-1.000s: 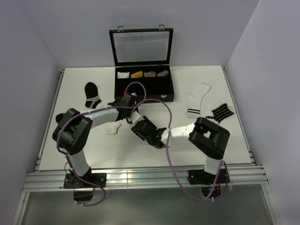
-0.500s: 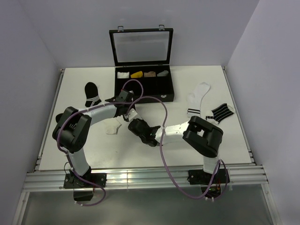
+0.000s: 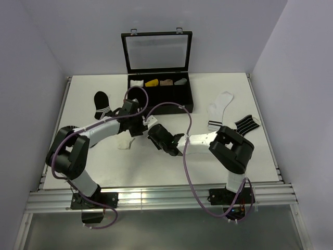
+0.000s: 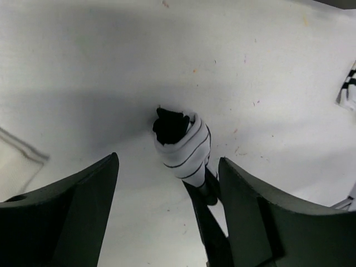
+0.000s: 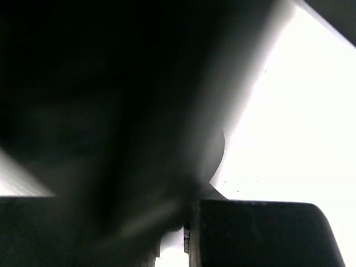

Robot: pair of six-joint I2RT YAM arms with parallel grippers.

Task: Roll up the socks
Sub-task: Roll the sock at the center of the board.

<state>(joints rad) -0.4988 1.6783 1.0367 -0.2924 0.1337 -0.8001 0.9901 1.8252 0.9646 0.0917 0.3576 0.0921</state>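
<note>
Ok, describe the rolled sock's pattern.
The rolled sock: white, thin black lines, black end; clearest in the left wrist view.

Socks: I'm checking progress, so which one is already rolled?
The white sock with thin black lines, a tight bundle before the open left hand. The far-left black sock and plain white sock lie flat.

Rolled sock (image 4: 182, 146) white with thin black lines and black toe, loose sock (image 3: 102, 105) black with white stripes, box (image 3: 166, 99) black, bench (image 3: 218, 88) white, cable (image 3: 184, 166) purple.
</note>
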